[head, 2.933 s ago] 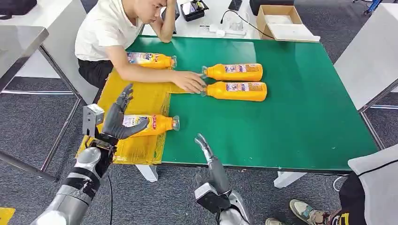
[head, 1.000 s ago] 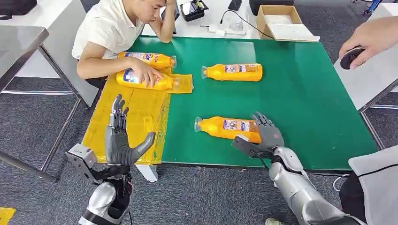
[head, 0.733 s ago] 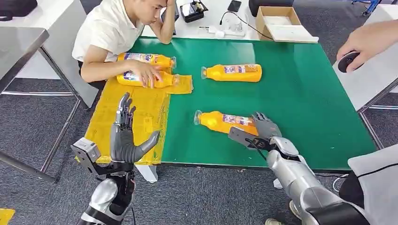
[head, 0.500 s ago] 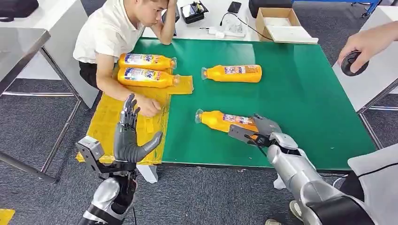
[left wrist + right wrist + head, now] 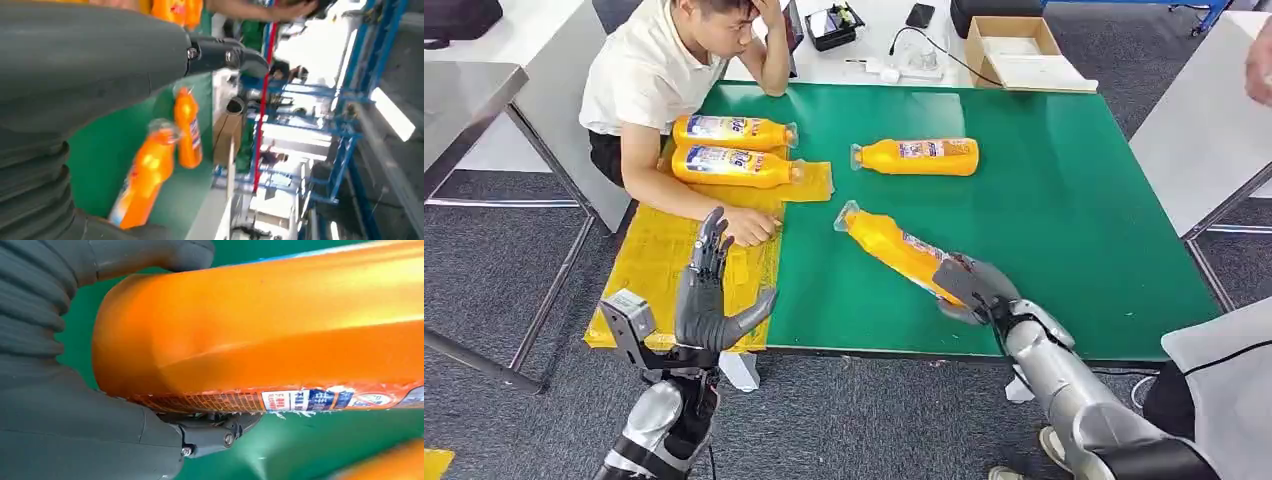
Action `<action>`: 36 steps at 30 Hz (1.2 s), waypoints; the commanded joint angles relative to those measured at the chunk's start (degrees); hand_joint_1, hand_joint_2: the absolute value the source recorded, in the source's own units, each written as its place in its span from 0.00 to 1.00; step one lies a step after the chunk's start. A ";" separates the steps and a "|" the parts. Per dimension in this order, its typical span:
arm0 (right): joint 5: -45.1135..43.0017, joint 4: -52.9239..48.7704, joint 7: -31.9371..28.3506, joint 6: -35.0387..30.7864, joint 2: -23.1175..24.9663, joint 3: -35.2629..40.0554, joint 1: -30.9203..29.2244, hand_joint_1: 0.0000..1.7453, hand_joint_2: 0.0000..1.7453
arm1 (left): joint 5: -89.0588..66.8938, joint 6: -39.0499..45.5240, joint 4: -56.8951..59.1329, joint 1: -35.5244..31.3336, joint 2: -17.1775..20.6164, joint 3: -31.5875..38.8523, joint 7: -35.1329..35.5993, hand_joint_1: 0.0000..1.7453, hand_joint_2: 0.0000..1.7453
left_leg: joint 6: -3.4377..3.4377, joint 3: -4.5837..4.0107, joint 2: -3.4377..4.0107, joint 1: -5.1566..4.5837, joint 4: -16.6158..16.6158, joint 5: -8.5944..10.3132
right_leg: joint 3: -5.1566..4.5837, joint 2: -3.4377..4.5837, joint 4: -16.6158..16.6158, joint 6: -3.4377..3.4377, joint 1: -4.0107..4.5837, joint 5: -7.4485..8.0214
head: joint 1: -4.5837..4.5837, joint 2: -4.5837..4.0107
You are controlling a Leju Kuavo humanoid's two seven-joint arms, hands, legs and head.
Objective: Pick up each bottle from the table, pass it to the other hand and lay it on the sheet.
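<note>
Fingers, right hand [image 5: 972, 288]: wrapped round the base end of the orange bottle [image 5: 894, 250], thumb on one side and fingers [image 5: 210, 432] on the other; held firmly by the look of it.
Fingers, left hand [image 5: 709, 295]: spread apart and upright, holding nothing, raised at the near left over the near edge of the sheet [image 5: 664, 260].
Held bottle: orange, clear cap pointing far-left, printed label along its side; tilted diagonally over the green tabletop [image 5: 1074, 200], near centre; whether the cap end touches the tabletop cannot be told.
Done: two bottles [image 5: 729, 150] lying side by side at the far end of the yellow sheet.
Left: handover of the held bottle to the left hand, then laying it on the sheet; then one more bottle [image 5: 916, 156] lying far centre on the tabletop.
Nearby: person's hand [image 5: 749, 226] resting on the sheet, just beyond the left hand.
</note>
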 commanded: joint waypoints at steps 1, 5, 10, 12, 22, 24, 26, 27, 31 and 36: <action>-8.47 -9.48 -7.88 -2.42 5.80 -7.02 7.50 1.00 1.00 | 7.79 1.25 4.50 1.67 -1.63 1.42 6.75 0.00 1.00 | -0.15 0.12 0.03 0.10 -0.10 -0.03 | 0.11 0.01 -0.09 -0.20 0.11 -0.02 | -0.02 0.00; -17.47 -27.55 -8.39 -3.42 8.63 -2.40 14.65 1.00 1.00 | 16.17 1.12 9.27 3.12 -1.75 -1.63 9.68 0.00 1.00 | -0.09 -0.08 0.08 0.07 -0.06 -0.04 | -0.07 0.07 0.00 -0.13 0.06 -0.04 | -0.02 0.00; -20.30 -30.24 -6.22 -4.73 7.57 1.01 15.56 1.00 1.00 | 17.47 1.60 9.09 3.24 -1.25 -2.90 8.78 0.00 1.00 | -0.06 -0.41 -0.05 0.05 -0.04 -0.01 | -0.35 -0.02 0.01 -0.08 0.04 -0.05 | -0.02 0.00; -21.90 -33.10 -8.65 -5.82 7.76 3.52 16.49 1.00 1.00 | 18.67 -0.20 8.10 3.51 -0.54 -4.35 8.95 0.00 1.00 | -0.12 -0.27 -0.03 0.12 -0.03 -0.12 | -0.21 -0.03 -0.01 -0.18 0.11 -0.15 | -0.02 0.00; -20.20 -32.33 -8.04 -3.24 10.06 18.13 17.11 1.00 1.00 | 15.61 -4.53 2.68 3.15 -0.24 -6.76 5.72 0.00 1.00 | -0.14 -0.51 0.04 0.12 0.00 -0.08 | -0.48 0.06 0.04 -0.18 0.11 -0.09 | -0.02 0.00; -20.17 -31.28 -7.98 -1.82 9.60 21.40 16.45 1.00 1.00 | 15.06 -5.04 2.00 3.22 -0.62 -6.33 4.17 0.00 1.00 | -0.08 -0.61 0.03 0.10 -0.02 -0.03 | -0.58 0.05 0.03 -0.11 0.09 -0.04 | -0.04 0.00; -19.26 -29.58 -8.24 -1.44 9.30 24.36 15.82 1.00 1.00 | 15.10 -5.56 1.09 3.21 -0.86 -6.00 3.37 0.00 1.00 | -0.07 -0.60 0.01 0.08 -0.02 -0.02 | -0.58 0.02 0.03 -0.10 0.07 -0.05 | -0.02 0.00; -19.15 -28.82 -8.29 -1.26 9.48 25.05 15.85 1.00 1.00 | 15.09 -5.73 0.75 3.11 -0.86 -6.00 3.25 0.00 1.00 | -0.11 -0.51 0.00 0.13 0.00 -0.08 | -0.47 0.01 0.03 -0.16 0.12 -0.10 | -0.02 0.00; -18.87 -27.13 -8.53 -0.51 9.89 26.59 15.46 1.00 1.00 | 14.94 -5.79 0.57 2.69 -1.01 -5.84 3.08 0.00 1.00 | -0.08 -0.54 0.00 0.11 -0.04 -0.04 | -0.49 0.02 0.01 -0.12 0.08 -0.07 | -0.02 0.00; -17.89 -26.87 -8.86 -0.45 9.64 27.78 14.99 1.00 1.00 | 14.92 -5.76 0.89 2.43 -1.21 -5.74 2.95 0.00 1.00 | -0.11 -0.52 -0.06 0.10 -0.02 -0.06 | -0.43 -0.02 0.00 -0.17 0.08 -0.09 | -0.02 0.00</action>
